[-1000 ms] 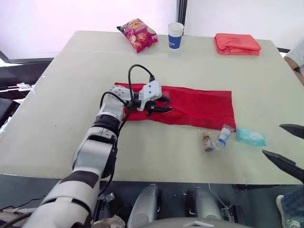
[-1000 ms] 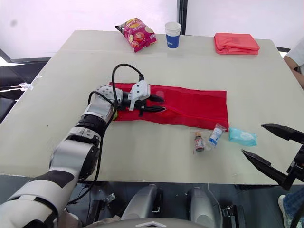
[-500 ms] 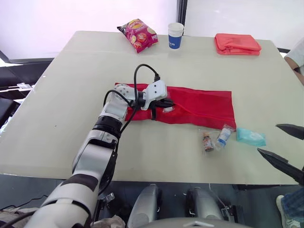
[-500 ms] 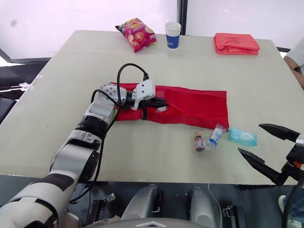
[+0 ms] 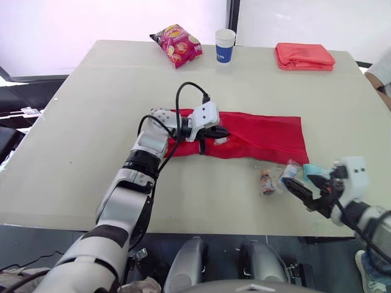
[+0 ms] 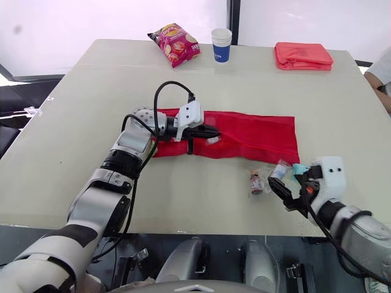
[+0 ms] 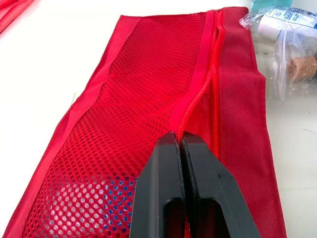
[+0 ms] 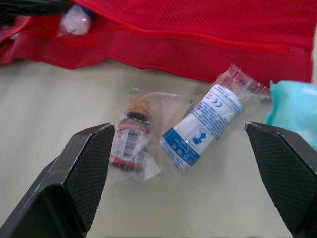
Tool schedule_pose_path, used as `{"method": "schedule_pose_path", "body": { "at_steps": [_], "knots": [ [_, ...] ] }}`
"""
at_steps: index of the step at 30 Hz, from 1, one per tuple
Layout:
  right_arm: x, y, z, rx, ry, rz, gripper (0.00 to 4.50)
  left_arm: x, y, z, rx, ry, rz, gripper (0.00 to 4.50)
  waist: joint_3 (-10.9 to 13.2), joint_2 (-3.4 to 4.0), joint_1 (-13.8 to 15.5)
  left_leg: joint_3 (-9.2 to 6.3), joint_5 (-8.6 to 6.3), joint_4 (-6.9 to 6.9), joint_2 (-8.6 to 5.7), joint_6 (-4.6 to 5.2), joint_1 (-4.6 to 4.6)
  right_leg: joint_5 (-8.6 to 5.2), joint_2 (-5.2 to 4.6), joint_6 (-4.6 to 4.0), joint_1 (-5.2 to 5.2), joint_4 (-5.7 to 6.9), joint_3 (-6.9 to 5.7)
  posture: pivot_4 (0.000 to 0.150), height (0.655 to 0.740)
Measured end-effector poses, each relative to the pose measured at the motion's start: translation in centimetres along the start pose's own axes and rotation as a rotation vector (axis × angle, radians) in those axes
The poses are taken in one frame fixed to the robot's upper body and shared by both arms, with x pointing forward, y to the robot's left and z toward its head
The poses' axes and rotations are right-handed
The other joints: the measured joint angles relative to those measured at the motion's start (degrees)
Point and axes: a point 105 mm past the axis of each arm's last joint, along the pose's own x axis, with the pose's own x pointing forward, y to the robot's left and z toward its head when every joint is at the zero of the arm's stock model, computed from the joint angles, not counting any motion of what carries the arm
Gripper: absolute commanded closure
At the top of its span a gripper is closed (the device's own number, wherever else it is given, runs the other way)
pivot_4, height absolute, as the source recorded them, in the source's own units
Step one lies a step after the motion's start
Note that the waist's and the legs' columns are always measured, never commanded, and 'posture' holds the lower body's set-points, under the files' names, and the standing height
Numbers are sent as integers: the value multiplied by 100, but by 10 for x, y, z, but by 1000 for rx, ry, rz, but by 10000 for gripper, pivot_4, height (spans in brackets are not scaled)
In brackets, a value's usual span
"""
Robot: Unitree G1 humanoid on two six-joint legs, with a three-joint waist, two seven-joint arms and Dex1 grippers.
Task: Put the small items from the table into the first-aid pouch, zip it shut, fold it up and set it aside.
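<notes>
- My left gripper (image 5: 217,132) is pinched tight on the pouch (image 5: 263,135) at its zip line. I judge this lifts the mouth and stops the cloth sliding while things go in.
- The pouch lies flat mid-desk, its long side along the near edge. One white item (image 8: 74,21) sits inside it by the left gripper.
- My right gripper (image 8: 181,144) is spread wide over the vial (image 8: 130,141) and roll (image 8: 200,131). Their clear bags touch, just beside the pouch's near hem. The wipes (image 8: 294,106) lie beside the roll, toward the right edge.
- The jaws straddle both bags, so I judge I must centre on one before closing.
- These three lie well in from the near edge of the desk (image 5: 91,122), so a careless nudge should not push them off.
- The chips (image 5: 178,44), cup (image 5: 225,44) and red cloth (image 5: 304,56) line the far edge, well apart from my work.
</notes>
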Motion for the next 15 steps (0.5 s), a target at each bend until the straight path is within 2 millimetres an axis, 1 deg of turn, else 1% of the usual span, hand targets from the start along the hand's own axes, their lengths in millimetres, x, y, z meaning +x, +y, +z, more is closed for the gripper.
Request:
{"method": "schedule_pose_path", "body": {
  "at_steps": [6, 9, 10, 12, 15],
  "knots": [
    [21, -3, -5, 60, 25, -57, 0, 2, -1, 3, 2, -10, 8, 44740, -1, 1, -13, 2, 0, 0, 1, 1, 0, 0, 3, 0, -1, 2, 2, 1500, 7395],
    [28, -5, -6, 59, 29, -90, 0, 2, -1, 3, 3, -11, 12, 44740, -1, 1, -12, 2, 0, 0, 0, 1, 0, 0, 3, 0, -1, 2, 3, 1500, 7395],
    [32, -5, -8, 57, 35, -105, 2535, 2, -1, 2, 2, -10, 14, 44958, -1, 1, -14, 2, 0, 0, 0, 1, 1, 0, 4, 0, -1, 2, 2, 1500, 7395],
    [37, -6, -9, 46, 41, -124, 9125, 2, -1, 2, 1, -10, 15, 45000, -1, 2, -15, 2, 0, 0, 1, 1, 0, 0, 4, 0, -1, 2, 2, 1500, 7395],
    [39, -10, -10, 23, 41, -155, 22196, 2, -2, 1, -3, -9, 16, 45000, -1, 2, -14, 3, -1, 0, 0, 1, 0, 0, 4, 0, -1, 1, 3, 1500, 7395]
  ]
}}
